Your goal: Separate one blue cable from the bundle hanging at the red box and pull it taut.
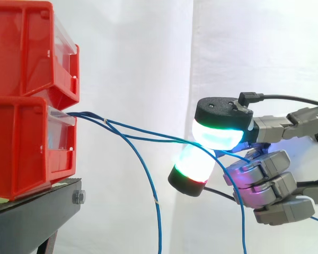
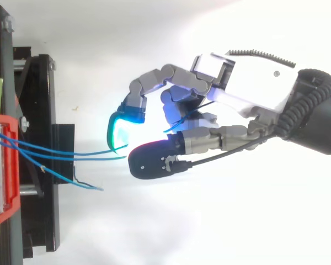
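Curled hand (image 2: 243, 88), blue cables (image 2: 99, 158) from the red box (image 2: 0, 182) between its glowing fingertips (image 2: 121, 127).

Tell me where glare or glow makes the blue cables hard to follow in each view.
Top view: the white ground around the hand is blown out, and the blue cables fade into the cyan glow of the pads pinching them. Side view: even light with no hard shadows; the cables stand out clearly against the curtain until they reach the bright pads.

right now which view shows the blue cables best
Side view: the blue cables leave the lower red bin, two running into the hand, two hanging down. Top view shows them foreshortened, running toward the fingertips.
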`<action>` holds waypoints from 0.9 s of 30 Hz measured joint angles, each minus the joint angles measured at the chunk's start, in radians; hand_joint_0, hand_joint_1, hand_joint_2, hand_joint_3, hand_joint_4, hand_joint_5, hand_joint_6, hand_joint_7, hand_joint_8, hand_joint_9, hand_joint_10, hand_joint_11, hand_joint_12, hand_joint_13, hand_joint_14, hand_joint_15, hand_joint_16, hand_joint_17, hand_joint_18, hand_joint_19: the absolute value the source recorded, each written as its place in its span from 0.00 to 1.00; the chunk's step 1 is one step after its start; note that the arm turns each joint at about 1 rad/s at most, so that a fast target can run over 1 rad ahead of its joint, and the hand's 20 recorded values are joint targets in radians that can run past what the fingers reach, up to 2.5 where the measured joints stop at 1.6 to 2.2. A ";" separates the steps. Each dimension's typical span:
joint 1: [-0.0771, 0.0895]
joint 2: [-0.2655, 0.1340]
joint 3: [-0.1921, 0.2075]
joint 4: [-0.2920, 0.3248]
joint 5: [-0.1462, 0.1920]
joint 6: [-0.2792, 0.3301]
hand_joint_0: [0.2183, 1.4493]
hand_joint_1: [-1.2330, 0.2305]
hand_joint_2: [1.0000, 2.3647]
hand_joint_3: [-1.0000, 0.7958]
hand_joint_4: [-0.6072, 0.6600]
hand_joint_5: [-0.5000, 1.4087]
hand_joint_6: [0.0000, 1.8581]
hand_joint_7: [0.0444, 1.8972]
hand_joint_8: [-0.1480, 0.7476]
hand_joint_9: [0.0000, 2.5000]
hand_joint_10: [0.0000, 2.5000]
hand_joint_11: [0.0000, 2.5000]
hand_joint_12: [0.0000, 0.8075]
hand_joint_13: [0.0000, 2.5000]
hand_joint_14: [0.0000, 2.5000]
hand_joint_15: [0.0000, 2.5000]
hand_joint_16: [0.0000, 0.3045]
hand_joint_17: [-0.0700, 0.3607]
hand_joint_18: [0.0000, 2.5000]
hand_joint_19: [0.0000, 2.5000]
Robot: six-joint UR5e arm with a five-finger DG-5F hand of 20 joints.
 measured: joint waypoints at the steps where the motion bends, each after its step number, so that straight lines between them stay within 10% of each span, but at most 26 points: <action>1: 0.001 0.000 0.000 -0.009 -0.001 0.019 0.38 0.32 0.02 0.43 0.54 0.15 0.47 0.52 0.49 0.26 0.96 0.51 0.43 0.27 1.00 0.62 0.10 0.32 0.53 0.78; 12: 0.016 0.058 0.000 -0.072 0.016 0.154 0.38 0.33 0.02 0.45 0.53 0.15 0.47 0.53 0.49 0.26 0.94 0.52 0.43 0.26 1.00 0.61 0.10 0.33 0.52 0.77; 27: 0.048 0.086 -0.001 -0.171 0.319 0.065 0.38 0.33 0.02 0.44 0.54 0.15 0.47 0.53 0.49 0.26 0.93 0.52 0.43 0.27 1.00 0.61 0.10 0.32 0.52 0.77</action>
